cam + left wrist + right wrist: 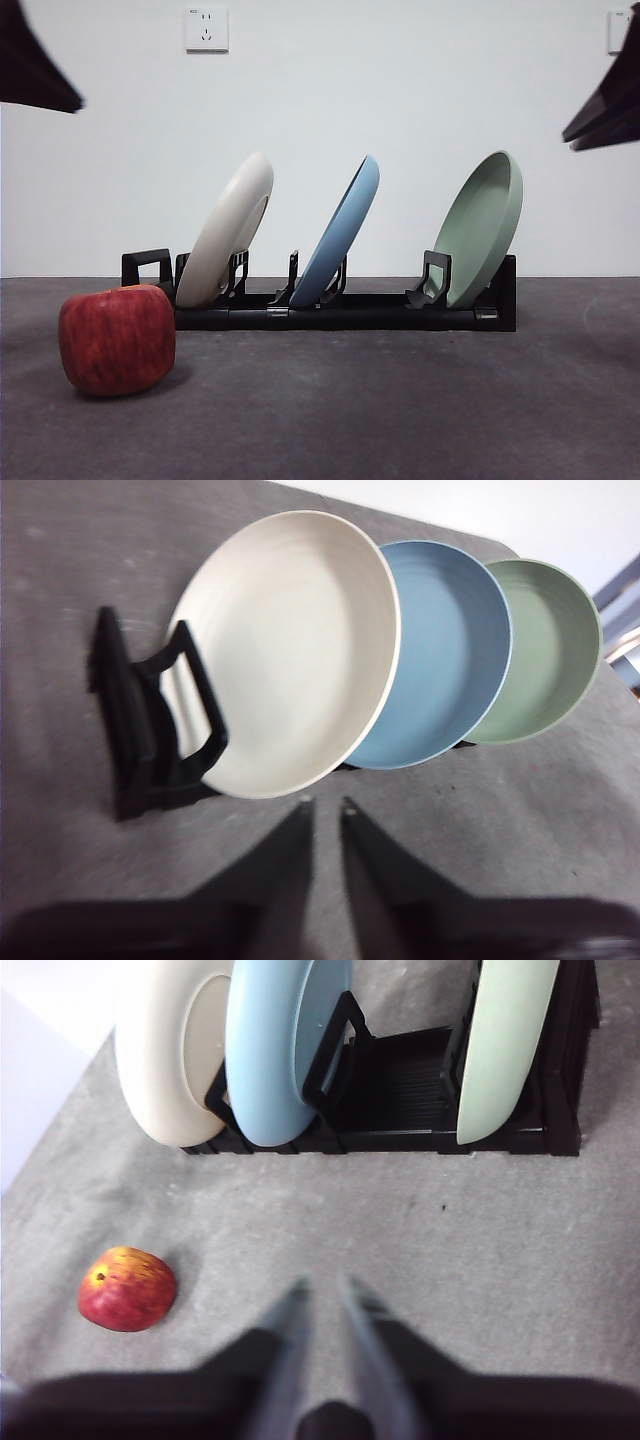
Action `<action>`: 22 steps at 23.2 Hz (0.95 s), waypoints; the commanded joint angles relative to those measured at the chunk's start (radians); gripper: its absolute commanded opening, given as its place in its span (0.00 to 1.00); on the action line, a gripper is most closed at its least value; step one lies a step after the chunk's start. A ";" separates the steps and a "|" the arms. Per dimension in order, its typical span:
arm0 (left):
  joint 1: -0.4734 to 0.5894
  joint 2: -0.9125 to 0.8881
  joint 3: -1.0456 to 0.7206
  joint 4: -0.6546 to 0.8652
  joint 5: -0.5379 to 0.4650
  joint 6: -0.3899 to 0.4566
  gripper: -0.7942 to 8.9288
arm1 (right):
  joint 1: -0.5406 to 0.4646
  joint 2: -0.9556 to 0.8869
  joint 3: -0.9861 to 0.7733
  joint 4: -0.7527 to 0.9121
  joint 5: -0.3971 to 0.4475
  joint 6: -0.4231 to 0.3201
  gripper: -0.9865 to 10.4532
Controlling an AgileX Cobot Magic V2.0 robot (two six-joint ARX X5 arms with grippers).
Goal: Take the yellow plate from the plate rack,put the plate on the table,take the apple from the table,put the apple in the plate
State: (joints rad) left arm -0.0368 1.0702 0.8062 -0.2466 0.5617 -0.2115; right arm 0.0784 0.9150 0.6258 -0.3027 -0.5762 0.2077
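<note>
The yellow plate [228, 232] [290, 660] [160, 1050] leans in the end slot of the black plate rack [340, 312] [130, 730] [400, 1090]. The red apple [117, 340] [127, 1288] rests on the grey table [400, 400], in front of the rack's yellow-plate end. My left gripper [325, 802] hovers above the table short of the yellow plate, shut and holding nothing. Well back from the rack, my right gripper [323, 1282] is also shut and empty, with the apple off to one side. In the front view both arms show only as dark tips at the top corners.
A light blue plate [340, 235] [450, 650] [270, 1050] stands in the rack's middle. A sage green plate [485, 228] [545, 640] [505, 1040] stands at the far end. A white wall with a socket [206, 30] rises behind the table.
</note>
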 commanded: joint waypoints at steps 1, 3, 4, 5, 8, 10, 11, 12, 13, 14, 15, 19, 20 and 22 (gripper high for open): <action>-0.047 0.072 0.070 0.003 0.002 -0.002 0.35 | 0.001 0.029 0.022 -0.002 0.001 -0.014 0.40; -0.105 0.134 0.148 0.001 -0.037 -0.002 0.35 | 0.001 0.041 0.025 -0.002 0.002 -0.014 0.42; -0.134 0.171 0.193 -0.001 -0.060 -0.002 0.35 | 0.001 0.041 0.025 -0.003 0.002 -0.014 0.42; -0.159 0.206 0.241 -0.011 -0.080 0.003 0.35 | 0.001 0.041 0.025 -0.002 0.002 -0.014 0.42; -0.228 0.333 0.372 -0.030 -0.155 0.017 0.35 | 0.000 0.041 0.025 -0.003 0.006 -0.014 0.42; -0.263 0.414 0.440 -0.052 -0.207 0.032 0.35 | 0.000 0.041 0.025 -0.006 0.006 -0.014 0.42; -0.276 0.459 0.469 -0.061 -0.226 0.035 0.35 | 0.000 0.041 0.025 -0.011 0.006 -0.014 0.42; -0.285 0.498 0.488 -0.062 -0.237 0.045 0.35 | 0.000 0.041 0.025 -0.016 0.007 -0.014 0.42; -0.293 0.530 0.494 -0.056 -0.258 0.061 0.34 | 0.000 0.041 0.025 -0.021 0.009 -0.014 0.42; -0.299 0.555 0.494 -0.054 -0.282 0.064 0.34 | 0.000 0.041 0.025 -0.024 0.009 -0.014 0.42; -0.303 0.579 0.494 -0.054 -0.295 0.067 0.34 | 0.000 0.041 0.025 -0.025 0.009 -0.014 0.42; -0.311 0.631 0.494 -0.047 -0.299 0.082 0.34 | 0.000 0.041 0.025 -0.029 0.010 -0.014 0.42; -0.311 0.632 0.494 -0.043 -0.298 0.082 0.34 | 0.000 0.041 0.025 -0.030 0.010 -0.014 0.42; -0.316 0.632 0.494 -0.030 -0.298 0.082 0.29 | 0.000 0.041 0.025 -0.035 0.010 -0.015 0.42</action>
State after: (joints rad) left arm -0.3500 1.6939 1.3025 -0.2855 0.2672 -0.1440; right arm 0.0784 0.9535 0.6468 -0.3401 -0.5682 0.2012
